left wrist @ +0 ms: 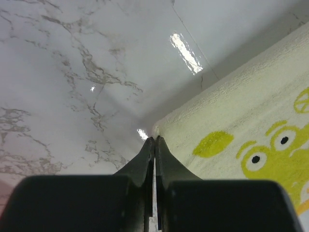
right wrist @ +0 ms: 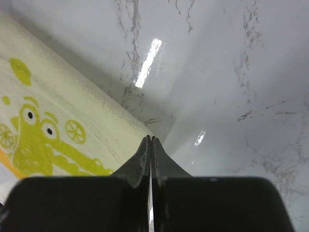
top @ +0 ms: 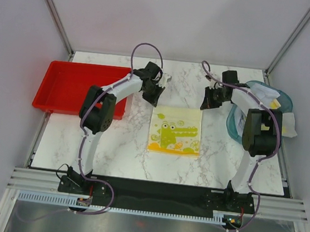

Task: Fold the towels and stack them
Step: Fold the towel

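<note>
so we're at the start of the first fold here. one towel (top: 175,130), pale yellow with a green croc on it, lies flat in the middle of the desk (top: 118,145), print side up, between the two arms. more towels (top: 274,99) sit bunched in the teal basket (top: 230,123) off to the right, and the red tray (top: 63,86) on the left has nothing in it that we can see.

the left tool (left wrist: 154,141) has its jaws pressed together right on the far left corner of the towel, and the right tool (right wrist: 151,140) is the same on the far right corner. from the wrist views it looks like each is pinching just the tip of the cloth, but the bite is tiny, so we wouldn't swear to how much is in there.

our read on the next move: lift both corners together, carry the far edge toward the near edge, and lay it down so the edges line up. both arms need to go level and at the same pace, or the fold comes out skewed. with such a thin pinch, a corner could slip out on the lift.
</note>
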